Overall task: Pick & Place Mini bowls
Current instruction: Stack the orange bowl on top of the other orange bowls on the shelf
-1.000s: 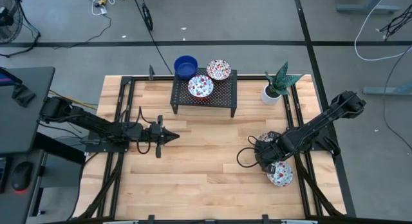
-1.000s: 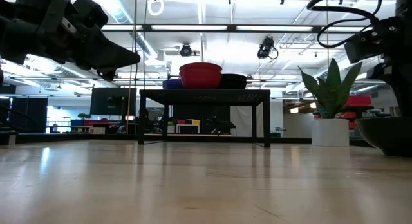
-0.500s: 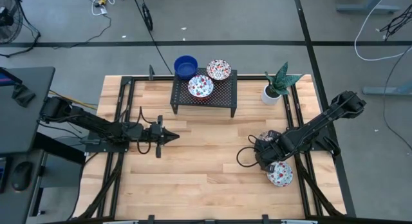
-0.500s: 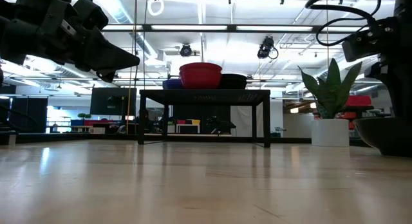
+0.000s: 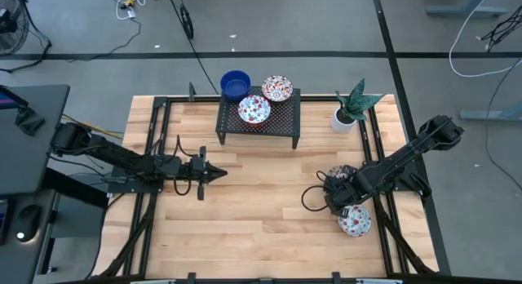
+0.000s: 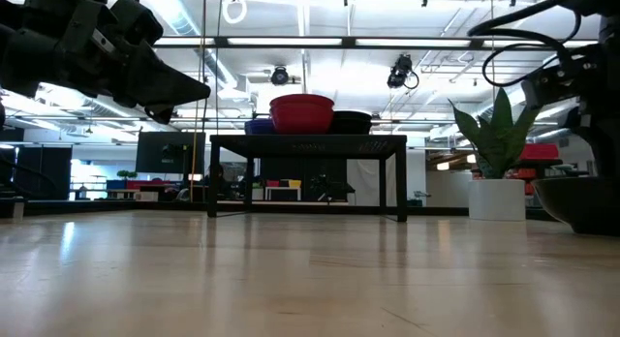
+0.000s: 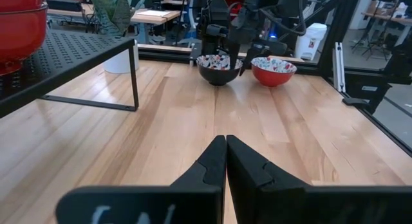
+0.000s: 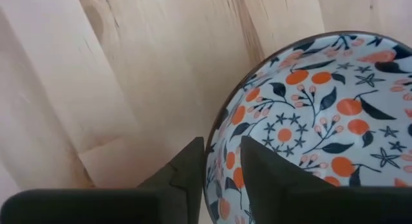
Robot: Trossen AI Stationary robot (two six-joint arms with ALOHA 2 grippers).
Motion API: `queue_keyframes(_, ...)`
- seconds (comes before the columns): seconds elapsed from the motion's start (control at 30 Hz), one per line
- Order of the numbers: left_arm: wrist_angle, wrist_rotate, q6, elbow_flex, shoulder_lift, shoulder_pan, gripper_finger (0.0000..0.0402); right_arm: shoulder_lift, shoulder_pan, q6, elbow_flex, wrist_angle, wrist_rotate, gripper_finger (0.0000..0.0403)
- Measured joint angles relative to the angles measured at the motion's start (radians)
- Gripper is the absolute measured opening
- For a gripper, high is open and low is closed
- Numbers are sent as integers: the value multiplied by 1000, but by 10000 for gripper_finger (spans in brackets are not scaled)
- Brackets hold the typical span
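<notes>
Three mini bowls sit on a black perforated rack (image 5: 281, 121): a blue one (image 5: 235, 84) and two floral ones (image 5: 277, 88) (image 5: 254, 110). Two more floral bowls stand on the table's right side: a dark-sided one (image 5: 336, 172) (image 7: 217, 68) and, nearer, a red-sided one (image 5: 355, 221) (image 7: 273, 69). My right gripper (image 5: 342, 193) (image 8: 222, 172) stands over the dark-sided bowl, closing on its rim. My left gripper (image 5: 222, 174) (image 7: 226, 147) hovers shut above the table's left-centre and touches nothing. My right gripper straddles the dark-sided bowl's rim (image 8: 215, 143) on its near side, one finger (image 8: 187, 176) outside the wall and one finger (image 8: 273, 179) inside the hollow. The fingers come from above, pointing down. The bowl stands upright with its base on the table (image 6: 581, 226).
A white pot with a green plant (image 5: 344, 118) (image 6: 499, 197) stands near the table's far right corner. The rack takes up the far middle. Black frame rails run along the table's left and right edges. Bare wood lies between the two grippers.
My right gripper has sunk a little and shifted slightly toward the table's right edge, over the dark-sided bowl. The bowls stay where they were.
</notes>
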Motion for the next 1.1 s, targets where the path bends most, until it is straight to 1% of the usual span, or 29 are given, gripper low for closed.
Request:
queue_keyframes(0.17, 0, 0, 0, 0, 0, 0, 14, 0, 0, -16, 13, -4, 0, 90)
queue_keyframes(0.47, -1, 0, 0, 0, 0, 0, 14, 0, 0, -4, 36, -34, 2, 93)
queue_keyframes(0.6, -7, 0, 0, 0, 0, 0, 14, 0, 0, -8, 36, -33, 1, 73)
queue_keyframes(0.77, -7, 0, 0, 0, 0, 0, 14, -1, 1, -67, 37, -42, 12, 17)
queue_keyframes(0.8, -7, 0, 0, 0, 0, 0, 14, -1, 1, -85, 37, -42, 16, 12)
queue_keyframes(0.97, -6, 0, 0, 0, 0, 0, 14, 0, 0, -144, 50, -53, 41, 13)
queue_keyframes(1.1, -5, 0, 0, 0, 0, 0, 14, 0, 0, -198, 121, -87, 69, 4)
